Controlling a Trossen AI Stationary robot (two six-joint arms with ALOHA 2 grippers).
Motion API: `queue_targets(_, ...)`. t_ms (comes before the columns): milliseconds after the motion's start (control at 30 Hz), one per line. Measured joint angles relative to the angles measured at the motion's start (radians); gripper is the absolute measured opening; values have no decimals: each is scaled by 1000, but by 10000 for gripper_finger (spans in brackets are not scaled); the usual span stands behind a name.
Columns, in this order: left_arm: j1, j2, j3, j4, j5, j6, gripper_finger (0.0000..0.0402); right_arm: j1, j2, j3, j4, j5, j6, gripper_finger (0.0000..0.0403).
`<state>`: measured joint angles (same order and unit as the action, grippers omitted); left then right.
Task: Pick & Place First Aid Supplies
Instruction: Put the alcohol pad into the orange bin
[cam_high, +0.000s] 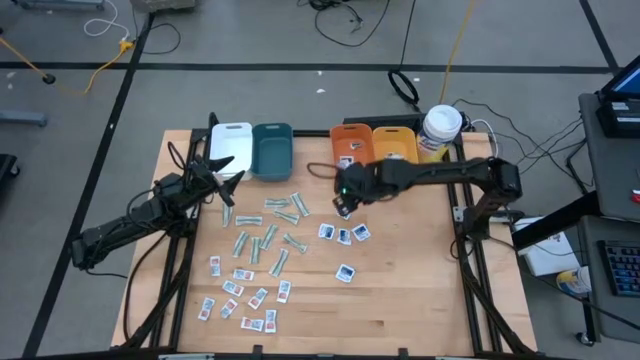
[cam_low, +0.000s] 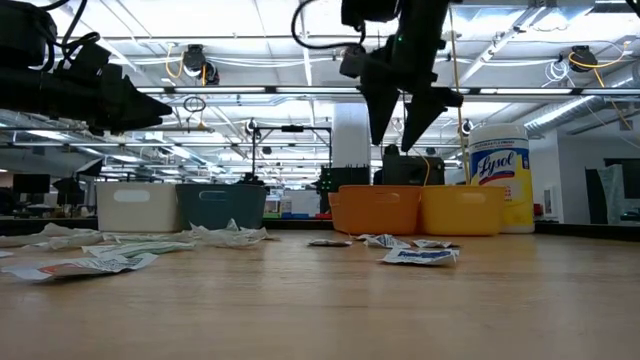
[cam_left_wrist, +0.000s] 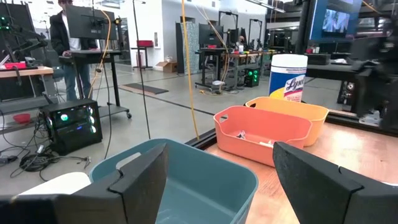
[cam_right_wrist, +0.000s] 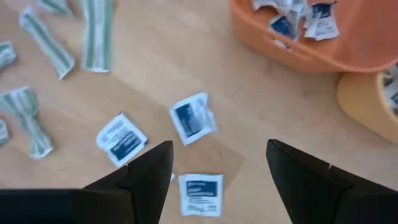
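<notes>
right gripper (cam_high: 343, 207) above the blue-print packets (cam_high: 344, 235), jaws wide, empty.
it hangs clear of the table (cam_high: 420, 270) just in front of the orange bin (cam_high: 351, 144), which has a few packets in it. green strips (cam_high: 268, 228) mid-table, red-print packets (cam_high: 240, 295) nearer the front edge. left gripper (cam_high: 222, 183) by the teal bin (cam_high: 271, 150), also wide, nothing in it.
</notes>
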<state>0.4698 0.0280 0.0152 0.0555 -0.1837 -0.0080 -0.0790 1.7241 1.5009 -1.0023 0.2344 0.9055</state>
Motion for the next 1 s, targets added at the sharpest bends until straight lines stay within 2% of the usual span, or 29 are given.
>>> queue_targets(267, 0, 0, 0, 0, 0, 0, 296, 160, 0, -29, -18, 0, 184, 256)
queue_targets(467, 0, 0, 0, 0, 0, 0, 296, 238, 0, -42, -42, 1, 252, 256)
queue_targets(667, 0, 0, 0, 0, 0, 0, 296, 265, 0, -54, -20, -4, 262, 256)
queue_targets(1000, 0, 0, 0, 0, 0, 0, 296, 245, 25, -183, 93, -46, 209, 256)
